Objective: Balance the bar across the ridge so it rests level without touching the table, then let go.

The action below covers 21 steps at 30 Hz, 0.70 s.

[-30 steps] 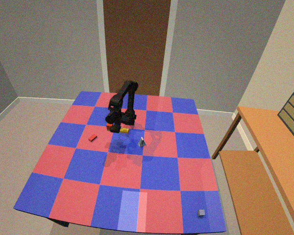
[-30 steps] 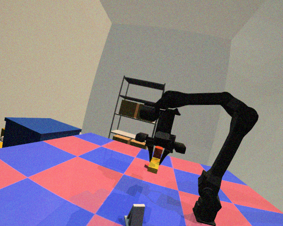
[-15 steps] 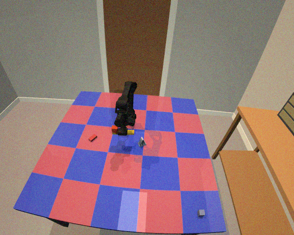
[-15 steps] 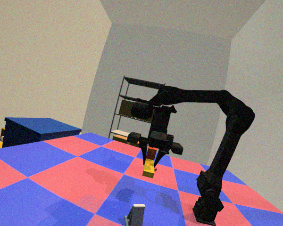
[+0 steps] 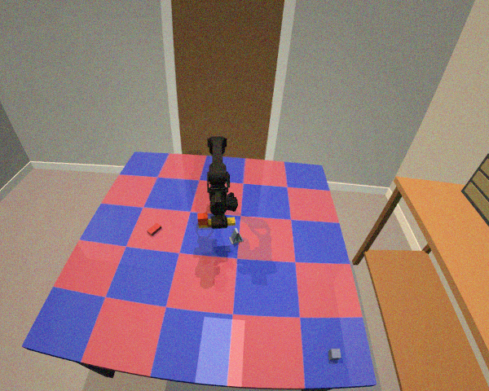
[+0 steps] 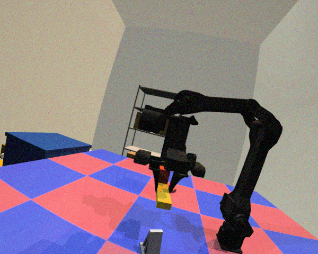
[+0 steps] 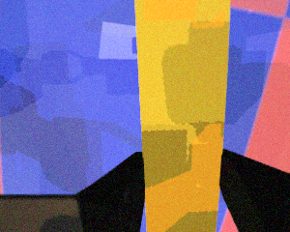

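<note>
The yellow bar (image 5: 231, 221) (image 6: 163, 200) (image 7: 188, 87) has an orange-red block (image 5: 202, 218) (image 6: 164, 174) at one end. My gripper (image 5: 218, 221) (image 6: 162, 191) (image 7: 179, 159) is shut on the bar between that block and the plain end, and holds it above the table. The bar looks roughly level. The grey ridge (image 5: 235, 238) (image 6: 155, 242) stands on the table, apart from the bar. In the top view it appears just below and right of the bar's plain end. In the exterior view its lower part is cut off.
A small red block (image 5: 154, 229) lies on the checkered table (image 5: 202, 273) (image 6: 71, 193), left of the gripper in the top view. A small grey cube (image 5: 334, 354) is near the table's front right corner. The arm's base (image 6: 231, 240) stands on the table.
</note>
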{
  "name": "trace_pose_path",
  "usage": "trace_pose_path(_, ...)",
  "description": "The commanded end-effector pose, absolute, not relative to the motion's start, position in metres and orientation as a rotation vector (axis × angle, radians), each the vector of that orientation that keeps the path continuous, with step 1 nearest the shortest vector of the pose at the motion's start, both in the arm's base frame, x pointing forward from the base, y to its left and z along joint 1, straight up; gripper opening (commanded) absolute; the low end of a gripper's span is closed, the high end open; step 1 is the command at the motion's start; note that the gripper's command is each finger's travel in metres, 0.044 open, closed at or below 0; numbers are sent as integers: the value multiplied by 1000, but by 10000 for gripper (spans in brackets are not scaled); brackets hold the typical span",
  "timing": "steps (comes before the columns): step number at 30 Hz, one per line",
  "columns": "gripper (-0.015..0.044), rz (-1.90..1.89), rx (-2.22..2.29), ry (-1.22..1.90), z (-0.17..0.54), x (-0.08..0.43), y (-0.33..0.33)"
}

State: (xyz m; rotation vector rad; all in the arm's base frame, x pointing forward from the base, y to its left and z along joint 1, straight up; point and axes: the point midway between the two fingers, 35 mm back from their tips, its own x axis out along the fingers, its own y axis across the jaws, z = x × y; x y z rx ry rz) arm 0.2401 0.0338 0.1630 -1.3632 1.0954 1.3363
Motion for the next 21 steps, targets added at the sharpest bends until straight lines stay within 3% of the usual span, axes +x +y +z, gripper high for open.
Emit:
trace_pose_path(1, 0, 1358, -1388, 1069, 164, 242, 51)
trace_pose_path(21, 0, 1485, -1508, 962, 165, 225, 126)
